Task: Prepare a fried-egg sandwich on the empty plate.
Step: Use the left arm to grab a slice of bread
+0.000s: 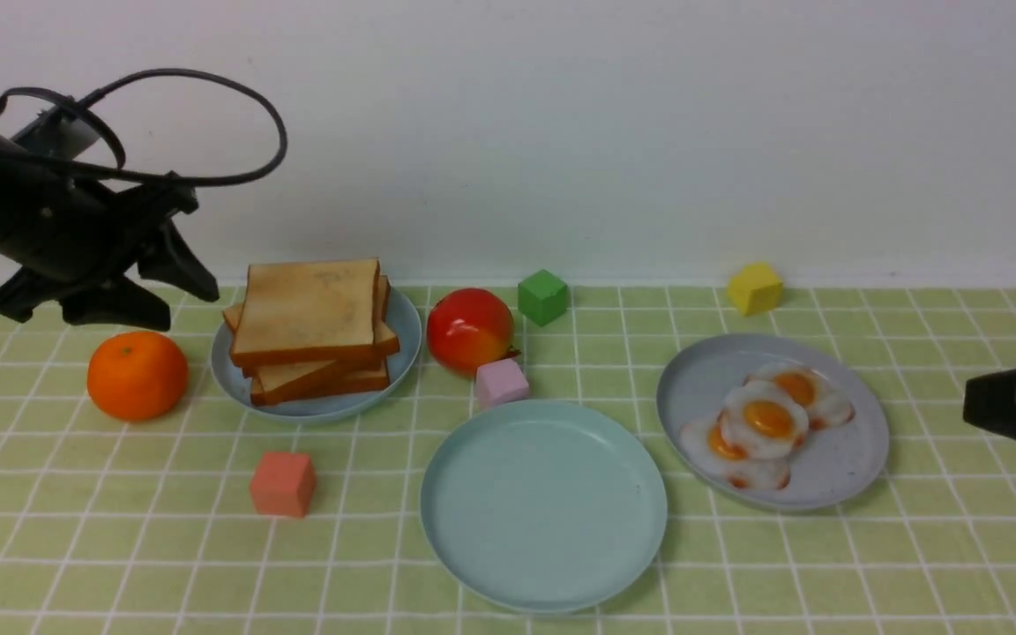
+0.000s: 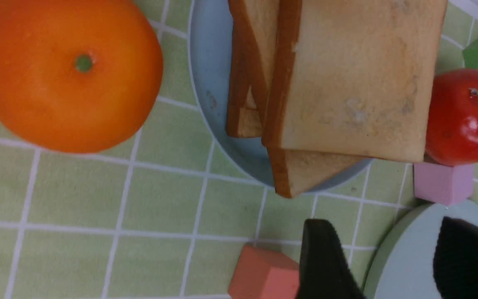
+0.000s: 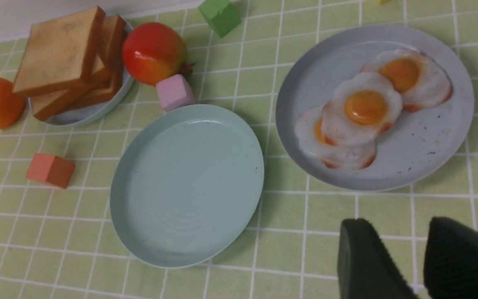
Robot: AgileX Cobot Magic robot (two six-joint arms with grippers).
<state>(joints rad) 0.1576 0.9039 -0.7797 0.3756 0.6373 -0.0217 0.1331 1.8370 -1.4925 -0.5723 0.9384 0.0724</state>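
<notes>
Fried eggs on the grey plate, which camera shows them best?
The right wrist view: it looks down on the fried eggs, close and large, so all three overlapping eggs are clear. The front view shows them smaller, at a flatter angle. The left wrist view misses them entirely.

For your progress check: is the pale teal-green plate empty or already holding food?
Empty: the teal-green plate is bare; toast stack and fried eggs lie elsewhere.

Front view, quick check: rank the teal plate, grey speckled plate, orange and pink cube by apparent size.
1. teal plate and grey speckled plate: nearly alike; the teal one sits nearer, so unranked.
2. orange
3. pink cube
</notes>
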